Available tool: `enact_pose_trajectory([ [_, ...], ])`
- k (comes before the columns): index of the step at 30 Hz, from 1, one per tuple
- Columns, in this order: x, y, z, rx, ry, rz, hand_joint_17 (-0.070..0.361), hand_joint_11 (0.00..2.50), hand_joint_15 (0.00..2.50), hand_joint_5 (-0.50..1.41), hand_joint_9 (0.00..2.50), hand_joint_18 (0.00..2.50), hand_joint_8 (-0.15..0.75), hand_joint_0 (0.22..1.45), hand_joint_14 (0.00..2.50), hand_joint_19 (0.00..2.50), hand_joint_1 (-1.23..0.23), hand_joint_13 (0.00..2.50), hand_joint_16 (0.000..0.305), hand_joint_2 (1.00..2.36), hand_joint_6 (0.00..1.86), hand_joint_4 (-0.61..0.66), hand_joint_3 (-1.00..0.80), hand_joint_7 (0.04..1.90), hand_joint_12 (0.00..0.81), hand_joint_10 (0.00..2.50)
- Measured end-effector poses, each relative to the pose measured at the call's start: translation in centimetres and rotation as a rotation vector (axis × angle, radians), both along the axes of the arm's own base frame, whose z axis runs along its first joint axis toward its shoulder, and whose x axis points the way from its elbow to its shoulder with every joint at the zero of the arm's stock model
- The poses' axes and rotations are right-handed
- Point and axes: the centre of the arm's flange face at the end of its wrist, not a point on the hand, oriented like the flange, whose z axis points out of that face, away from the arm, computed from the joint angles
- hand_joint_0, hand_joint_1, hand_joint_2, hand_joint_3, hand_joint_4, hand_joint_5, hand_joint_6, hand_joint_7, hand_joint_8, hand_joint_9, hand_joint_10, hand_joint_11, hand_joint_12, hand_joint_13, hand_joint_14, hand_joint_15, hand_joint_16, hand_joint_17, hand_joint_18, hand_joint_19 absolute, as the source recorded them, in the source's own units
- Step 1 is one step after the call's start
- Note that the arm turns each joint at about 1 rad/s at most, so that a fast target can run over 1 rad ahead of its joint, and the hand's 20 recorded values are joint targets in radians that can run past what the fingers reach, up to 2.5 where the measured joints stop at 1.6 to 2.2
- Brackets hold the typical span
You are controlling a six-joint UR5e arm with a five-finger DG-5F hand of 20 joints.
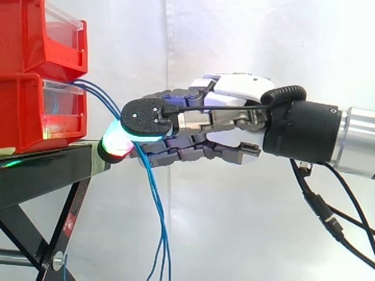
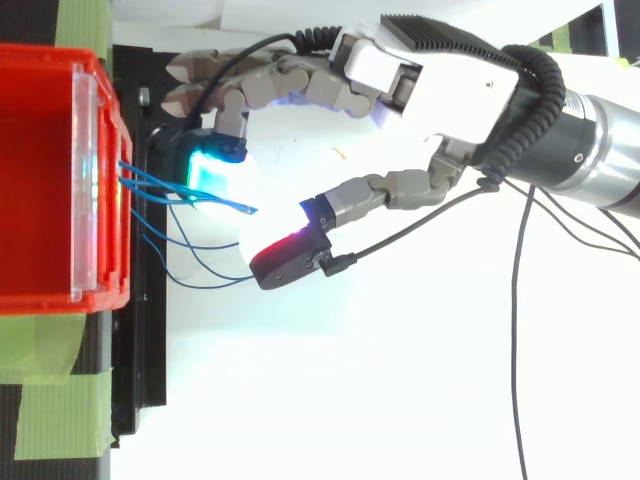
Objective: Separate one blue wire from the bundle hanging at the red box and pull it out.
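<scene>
My first worry is at the left: the lower red bin point(image 1: 23, 117) stands loose, as far as I can judge, on the black stand point(image 1: 41, 167), and a strong pull could drag it forward over the edge. The blue wires point(image 1: 96, 93) come out at its front and hang down before the stand as a bundle. They lie very close together, so I think the hand point(image 2: 440, 80) could easily take two or three wires instead of one, or the chosen wire could slip out of the smooth pads. The hand reaches in from the right, half open. Its fingertips point(image 2: 210, 165) are bent toward the bin and the thumb point(image 2: 285, 262) stands apart from them. The wires pass through this gap, but I see nothing pinched yet. A fingertip is also very near the edge of the stand and may knock against it. About the containers: the upper red bin point(image 2: 40, 180) shows a bare red floor, with nothing in it that I can see. In the lower bin some blue wire shows behind the clear front panel point(image 1: 61, 105).
</scene>
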Motion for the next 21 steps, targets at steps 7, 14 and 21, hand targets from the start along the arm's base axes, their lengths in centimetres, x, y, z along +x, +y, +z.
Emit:
enact_pose_trajectory([
  [7, 0.0, 0.01, 0.0, 0.0, 0.0, 0.0, 0.12, 0.21, 0.18, -0.19, 0.56, 0.37, 0.323, 0.65, 0.01, 0.26, -0.72, 0.42, 0.053, 1.01, 0.76, 0.24, -0.38, 0.98, 0.37, 0.01],
  [14, 0.01, 0.03, 0.01, 0.0, 0.0, 0.0, 0.12, 0.24, 0.19, -0.19, 0.58, 0.4, 0.329, 0.63, 0.01, 0.27, -0.72, 0.45, 0.053, 1.02, 0.8, 0.22, -0.27, 0.98, 0.374, 0.01],
  [21, 0.05, 0.25, 0.03, 0.0, -0.001, 0.003, 0.12, 0.24, 0.2, -0.19, 0.6, 0.41, 0.333, 0.63, 0.01, 0.27, -0.71, 0.46, 0.053, 1.02, 0.81, 0.17, -0.21, 0.99, 0.376, 0.01],
])
